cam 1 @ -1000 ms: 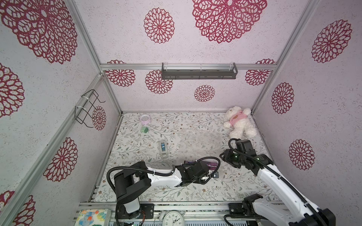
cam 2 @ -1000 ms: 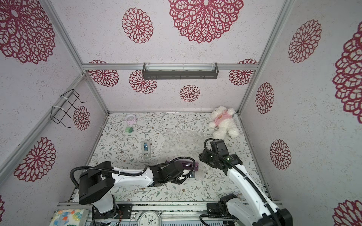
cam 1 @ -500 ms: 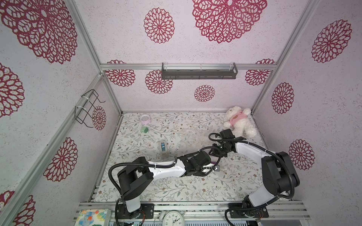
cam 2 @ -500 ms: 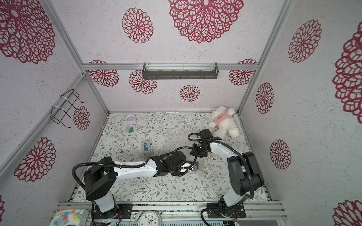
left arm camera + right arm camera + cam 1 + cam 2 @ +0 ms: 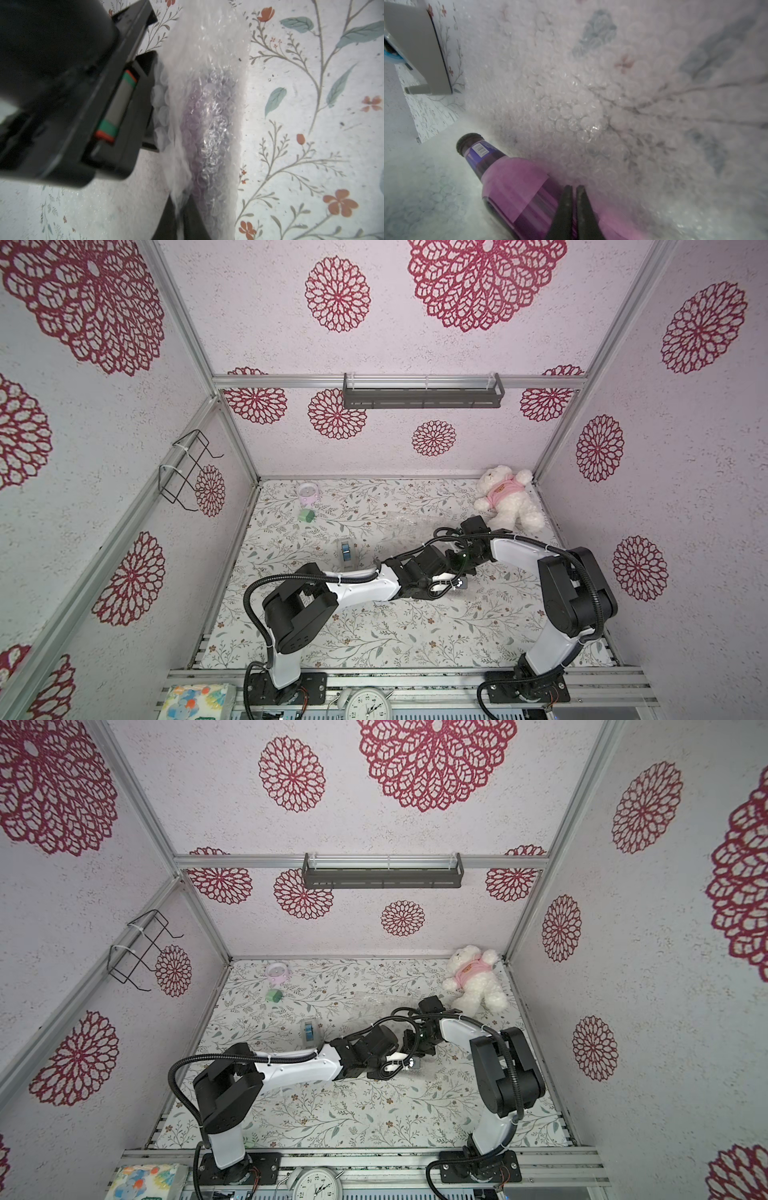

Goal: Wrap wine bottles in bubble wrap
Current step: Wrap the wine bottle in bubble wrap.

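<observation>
Floral-patterned surface (image 5: 374,635), dial centred on its middle with 12 o'clock at the back wall. At 11 o'clock, near the back edge, stands a small pink round container (image 5: 308,492), with a green block (image 5: 307,515) just beside it. A tape dispenser (image 5: 345,551) sits toward 10 o'clock, nearer the middle. A teddy bear (image 5: 509,497) lies in the 1 o'clock corner. Clear bubble wrap (image 5: 411,526) is spread from the middle toward 12 o'clock.

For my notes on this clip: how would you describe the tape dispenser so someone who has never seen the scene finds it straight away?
On the flowered table, look near the middle, just behind the left arm. The tape dispenser stands there: a small pale grey holder with a blue roll, unlike the green block and pink round object farther back.
</observation>
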Controlling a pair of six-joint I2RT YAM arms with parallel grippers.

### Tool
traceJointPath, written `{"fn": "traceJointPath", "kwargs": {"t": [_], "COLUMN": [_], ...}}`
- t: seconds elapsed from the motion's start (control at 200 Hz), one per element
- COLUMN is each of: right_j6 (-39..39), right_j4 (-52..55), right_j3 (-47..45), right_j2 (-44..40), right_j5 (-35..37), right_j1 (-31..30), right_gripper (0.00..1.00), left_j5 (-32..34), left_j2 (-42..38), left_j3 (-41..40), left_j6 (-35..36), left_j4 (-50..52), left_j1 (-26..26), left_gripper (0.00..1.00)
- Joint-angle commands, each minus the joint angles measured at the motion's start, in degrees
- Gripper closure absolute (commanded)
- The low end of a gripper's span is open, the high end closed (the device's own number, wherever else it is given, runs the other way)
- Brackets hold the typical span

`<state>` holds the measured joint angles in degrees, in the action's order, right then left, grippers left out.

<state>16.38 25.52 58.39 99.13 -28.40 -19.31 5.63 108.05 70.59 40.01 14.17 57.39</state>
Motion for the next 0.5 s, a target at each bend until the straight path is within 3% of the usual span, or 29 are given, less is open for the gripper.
{"fn": "traceJointPath", "kwargs": {"t": [0.0, 0.045, 0.12, 0.305, 0.495], "right_j6": [0.14, 1.36, 4.45, 8.65, 10.54], "right_j4": [-1.01, -1.84, -4.11, -6.57, -7.14], "right_j3": [1.67, 0.59, -3.25, -15.04, -22.18], "right_j2": [-5.14, -8.45, -15.56, -30.87, -35.21], "right_j5": [3.58, 5.59, 7.88, 3.02, -0.70], "right_j1": [1.51, 2.72, 6.14, 12.97, 12.99], "right_gripper": [0.59, 0.48, 0.40, 0.32, 0.27], "left_j5": [-2.66, -3.01, -3.41, -5.12, -6.29], "left_j2": [1.91, 2.07, 2.49, 2.95, 3.46], "left_j3": [0.34, 0.51, 1.19, 2.58, 3.33], "left_j6": [1.23, 1.21, 1.06, 0.00, -1.22], "left_j4": [1.96, 2.35, 3.52, 5.27, 5.81], "left_j1": [-0.87, -1.12, -1.44, -2.25, -2.72], "left_gripper": [0.89, 0.88, 0.88, 0.86, 0.85]}}
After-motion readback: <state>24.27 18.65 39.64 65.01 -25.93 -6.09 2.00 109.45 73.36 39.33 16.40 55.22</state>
